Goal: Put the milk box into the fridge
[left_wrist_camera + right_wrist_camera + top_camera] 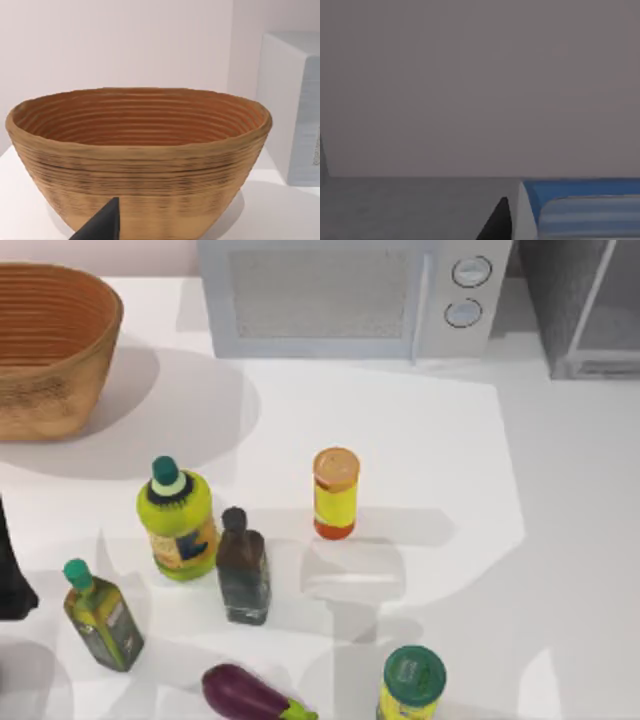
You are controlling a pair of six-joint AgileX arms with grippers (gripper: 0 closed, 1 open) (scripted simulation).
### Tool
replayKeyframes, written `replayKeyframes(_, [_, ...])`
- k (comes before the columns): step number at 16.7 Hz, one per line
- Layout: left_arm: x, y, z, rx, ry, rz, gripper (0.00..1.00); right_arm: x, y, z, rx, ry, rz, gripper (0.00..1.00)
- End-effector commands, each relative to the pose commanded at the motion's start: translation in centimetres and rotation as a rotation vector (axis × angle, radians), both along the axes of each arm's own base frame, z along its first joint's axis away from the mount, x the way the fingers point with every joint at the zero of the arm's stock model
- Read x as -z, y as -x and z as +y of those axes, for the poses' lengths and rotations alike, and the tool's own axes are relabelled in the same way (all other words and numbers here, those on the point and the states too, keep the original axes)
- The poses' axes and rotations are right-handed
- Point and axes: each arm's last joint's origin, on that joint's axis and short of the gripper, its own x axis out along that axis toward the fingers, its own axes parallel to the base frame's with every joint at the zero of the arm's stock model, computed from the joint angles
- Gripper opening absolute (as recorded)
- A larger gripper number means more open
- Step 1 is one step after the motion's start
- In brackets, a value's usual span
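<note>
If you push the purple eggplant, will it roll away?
Probably a little. The eggplant lies on its side and looks round, so a push across it would likely roll it. Its tapered shape might make it curve off. The shiny skin could be slippery to grip.

A white table [560, 540] spreads across the frame, crossed by soft overlapping grey shadows, with a brighter patch at its centre. Along the upper edge of the frame runs a pale pinkish wall [100, 255]; the same plain wall [115, 45] rises behind the tabletop in the left wrist view.
</note>
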Motion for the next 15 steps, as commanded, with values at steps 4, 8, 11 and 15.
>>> replayKeyframes(4, [0.0, 0.0, 0.0, 0.0, 0.0, 0.0, 1.0, -0.6, -2.6, 0.2, -0.001, 0.0, 0.001, 0.0])
replayKeyframes(8, [0.0, 0.0, 0.0, 0.0, 0.0, 0.0, 1.0, -0.7, -3.2, 0.3, -0.001, 0.0, 0.001, 0.0])
replayKeyframes(11, [0.0, 0.0, 0.0, 0.0, 0.0, 0.0, 1.0, -0.7, -3.2, 0.3, -0.001, 0.0, 0.001, 0.08])
replayKeyframes(15, [0.0, 0.0, 0.0, 0.0, 0.0, 0.0, 1.0, -0.7, -3.2, 0.3, -0.001, 0.0, 0.001, 0.38])
